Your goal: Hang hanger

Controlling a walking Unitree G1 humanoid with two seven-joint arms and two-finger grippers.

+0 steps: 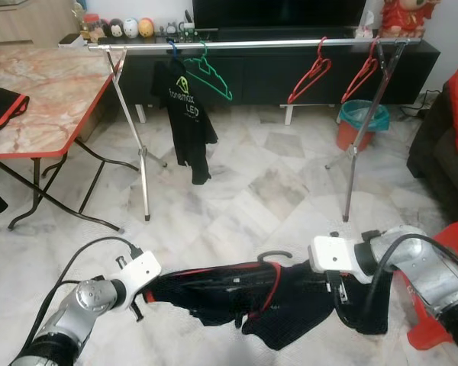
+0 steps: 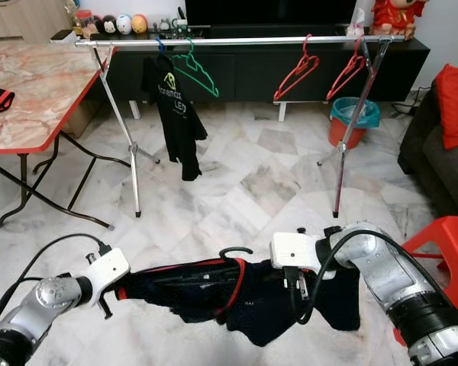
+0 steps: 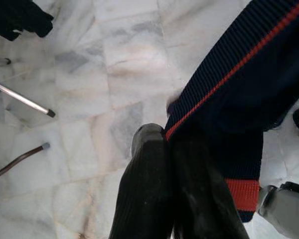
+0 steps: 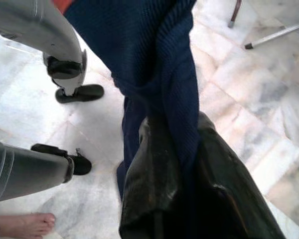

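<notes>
Both grippers are holding a dark shirt [image 1: 290,297] on its hanger [image 1: 273,255] low over the floor, left gripper [image 3: 172,149] and right gripper [image 4: 174,134] each clamped on cloth. The hanging is not yet done: the rail [image 1: 290,44] is standing well beyond, carrying other hangers.

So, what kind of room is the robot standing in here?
Most likely a home living room: a dark TV console along the wall, a sofa at the right, a marble-topped folding table, and a clothes rail set up on the marble floor.
</notes>
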